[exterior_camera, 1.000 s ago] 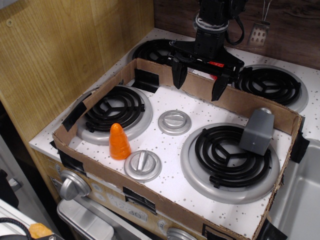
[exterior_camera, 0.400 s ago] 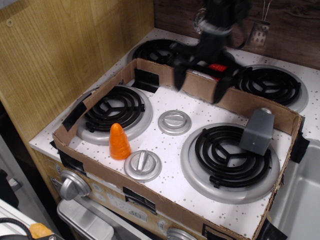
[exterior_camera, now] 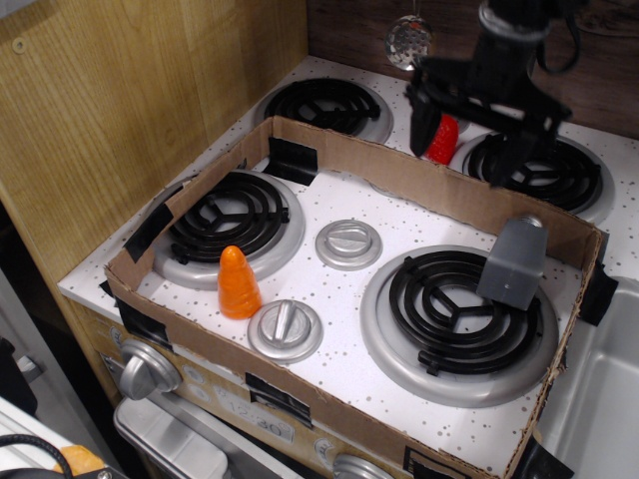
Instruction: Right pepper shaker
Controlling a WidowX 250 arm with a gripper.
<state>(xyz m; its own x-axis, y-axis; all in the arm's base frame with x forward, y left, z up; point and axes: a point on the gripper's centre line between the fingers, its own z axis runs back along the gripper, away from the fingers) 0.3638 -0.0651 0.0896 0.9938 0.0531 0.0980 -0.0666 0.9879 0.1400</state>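
The grey pepper shaker lies on its side on the back right part of the front right burner. Its silver cap points back and to the right. My gripper hangs above the back of the stove, up and slightly left of the shaker, well apart from it. Its two black fingers are spread wide and hold nothing.
A low cardboard wall rings the front half of the stove. An orange cone stands by the front left burner. Two silver knobs lie in the middle. A red object sits behind the wall. A sink is at the right.
My gripper has moved right and up, from over the cardboard's back wall centre to above the back right burner. The shaker and cone have not moved.
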